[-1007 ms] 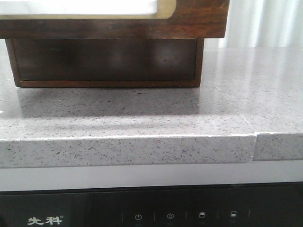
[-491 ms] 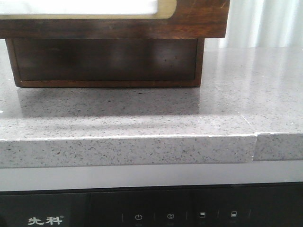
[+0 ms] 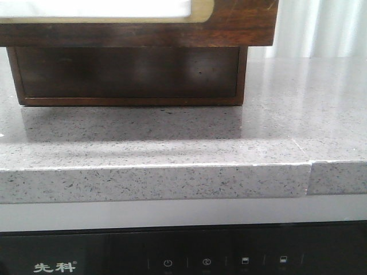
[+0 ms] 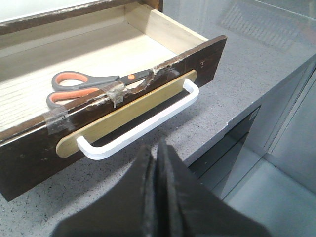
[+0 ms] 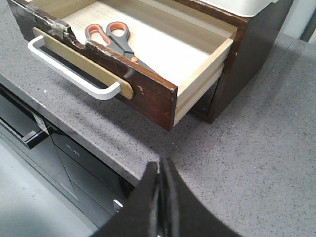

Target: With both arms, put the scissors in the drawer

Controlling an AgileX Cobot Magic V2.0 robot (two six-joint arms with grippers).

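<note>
The scissors (image 4: 91,85) lie flat on the pale wood floor inside the open drawer (image 4: 29,153), just behind its dark brown front, with the orange-lined grey finger loops toward one end and the dark blades running along the front board. In the right wrist view the same scissors (image 5: 114,39) sit near the middle of the drawer (image 5: 148,91), blades angled toward the front board.

The drawer front carries a brass-coloured plate (image 4: 131,111) and a white bar handle (image 4: 143,126) mounted over it. Its top edge is chipped, and strips of clear tape (image 4: 116,94) wrap over that edge. The drawer stands pulled out from a dark wooden cabinet (image 5: 256,44) that rests on a speckled grey countertop (image 5: 256,163).

The left gripper (image 4: 157,163) hovers just in front of the handle, apart from it, its black fingers pressed together on nothing. The right gripper (image 5: 160,180) hangs over the countertop off the drawer's side corner, fingers likewise pressed together and holding nothing.

From the front, the drawer's face (image 3: 126,71) shows above the countertop (image 3: 172,143). Below the counter edge a black appliance panel (image 3: 114,258) bears the white characters "先科" (image 3: 54,267) with a small registered mark, beside a row of faint touch icons (image 3: 223,262).
</note>
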